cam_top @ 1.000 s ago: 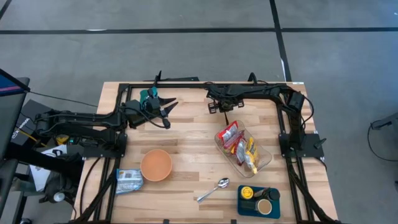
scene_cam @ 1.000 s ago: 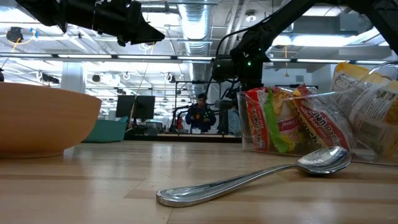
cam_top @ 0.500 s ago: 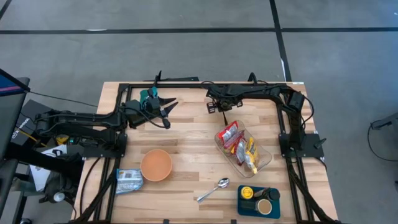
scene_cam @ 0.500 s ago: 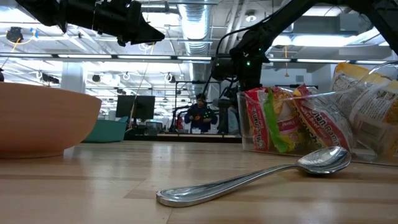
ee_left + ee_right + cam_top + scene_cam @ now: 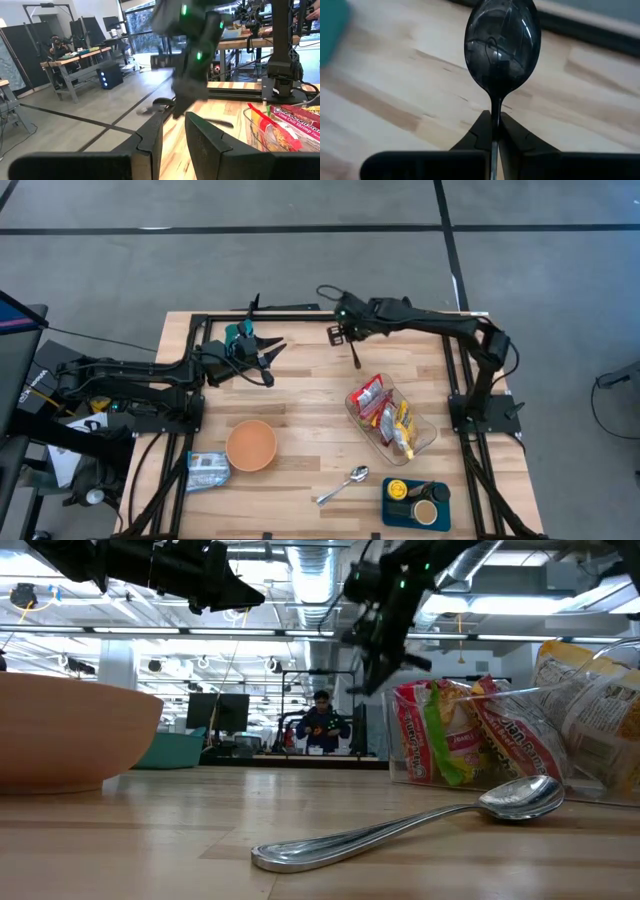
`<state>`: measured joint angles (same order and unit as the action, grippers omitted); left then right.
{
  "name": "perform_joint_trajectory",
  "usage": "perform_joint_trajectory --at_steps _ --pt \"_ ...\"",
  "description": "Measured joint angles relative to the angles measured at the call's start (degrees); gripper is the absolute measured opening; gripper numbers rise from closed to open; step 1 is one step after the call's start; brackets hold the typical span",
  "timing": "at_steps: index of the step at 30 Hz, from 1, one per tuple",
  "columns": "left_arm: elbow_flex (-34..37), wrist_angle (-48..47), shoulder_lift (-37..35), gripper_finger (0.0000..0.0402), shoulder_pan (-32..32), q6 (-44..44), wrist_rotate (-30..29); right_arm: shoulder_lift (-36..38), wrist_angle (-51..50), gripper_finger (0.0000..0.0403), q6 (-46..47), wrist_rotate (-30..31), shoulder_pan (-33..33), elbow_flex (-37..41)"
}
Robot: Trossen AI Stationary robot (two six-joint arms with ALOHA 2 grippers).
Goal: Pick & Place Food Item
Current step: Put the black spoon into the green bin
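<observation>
The right gripper is at about 12 o'clock on the worktop, up near the far edge, its fingers pressed together on the handle of a black spoon; the right wrist view shows the bowl of that spoon standing out past the fingertips, over the wood. From above the spoon shows as a thin dark stick pointing toward 6 o'clock, clear of the worktop

The left gripper hangs at about 10 o'clock, its fingers narrowly parted, nothing between them

The food packets lie in a clear tray at about 3 o'clock from the centre, red ones at the far end and yellow ones nearer. An orange bowl sits at about 7 o'clock, with a small packet just beside it on its 8 o'clock side. A silver spoon lies at about 6 o'clock, and a blue tray holding cups is at about 5 o'clock

A person sits in the room beyond the worktop
</observation>
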<state>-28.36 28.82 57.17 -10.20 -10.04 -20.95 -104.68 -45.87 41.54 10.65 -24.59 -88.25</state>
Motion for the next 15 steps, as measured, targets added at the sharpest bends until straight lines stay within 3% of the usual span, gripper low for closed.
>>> perform_joint_trajectory --at_steps 15 --pt "0.0 0.0 0.0 0.0076 0.0 0.0 0.0 11.7 0.2 0.0007 -6.8 0.1 2.9 -3.2"
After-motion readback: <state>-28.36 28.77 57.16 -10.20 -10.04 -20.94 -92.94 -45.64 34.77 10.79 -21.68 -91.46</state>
